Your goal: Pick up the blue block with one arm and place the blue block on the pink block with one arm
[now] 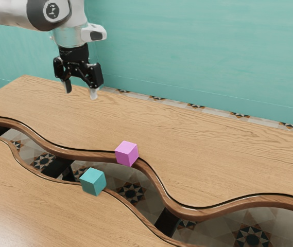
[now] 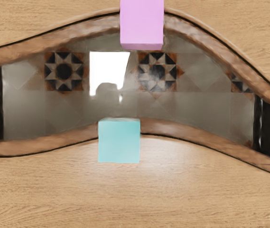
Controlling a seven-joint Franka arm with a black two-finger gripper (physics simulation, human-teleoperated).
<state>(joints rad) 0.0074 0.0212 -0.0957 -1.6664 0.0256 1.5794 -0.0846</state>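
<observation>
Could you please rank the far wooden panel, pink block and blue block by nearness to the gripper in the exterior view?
1. Far wooden panel: right beneath the gripper.
2. Pink block: on that panel's wavy front edge.
3. Blue block: across the gap, on the near panel.

Teal wall, wavy wooden table, patterned tile floor

One blue block, one pink block, one hand, two wooden tabletops
</observation>
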